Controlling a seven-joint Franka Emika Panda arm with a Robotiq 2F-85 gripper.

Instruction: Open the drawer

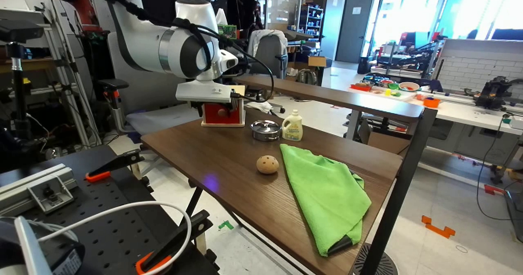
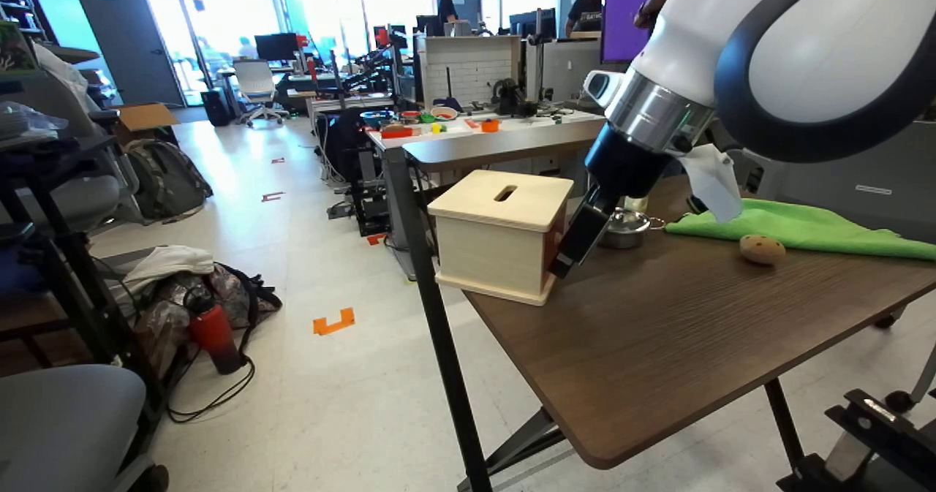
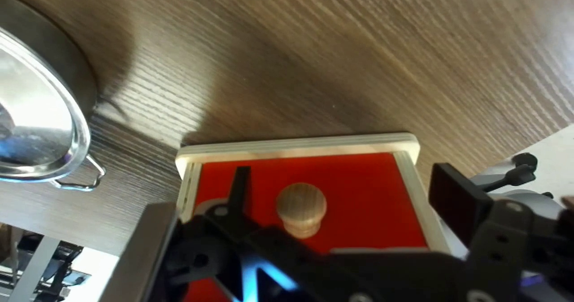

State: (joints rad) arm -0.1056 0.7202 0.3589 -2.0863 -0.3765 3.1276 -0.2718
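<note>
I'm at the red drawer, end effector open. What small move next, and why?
I'd probably nudge the end effector slightly toward the silver pot before closing. In the wrist view, the wooden knob of the drawer shows between the open fingers but nearer the pot-side one, so centring it should help both meet it evenly. How deep they reach is unclear.

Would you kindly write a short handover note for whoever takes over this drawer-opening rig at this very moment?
Hand: open, with the wooden knob between its two sides in the wrist view, appearing off-centre and not gripped.
Drawer: looks shut, its red front framed by the wooden box on the table.
Nearby: a lidded metal pot stands beside the wooden box.
Done: hand is at the drawer front.
Left: probably centre on the knob, close, then pull the drawer out.
</note>
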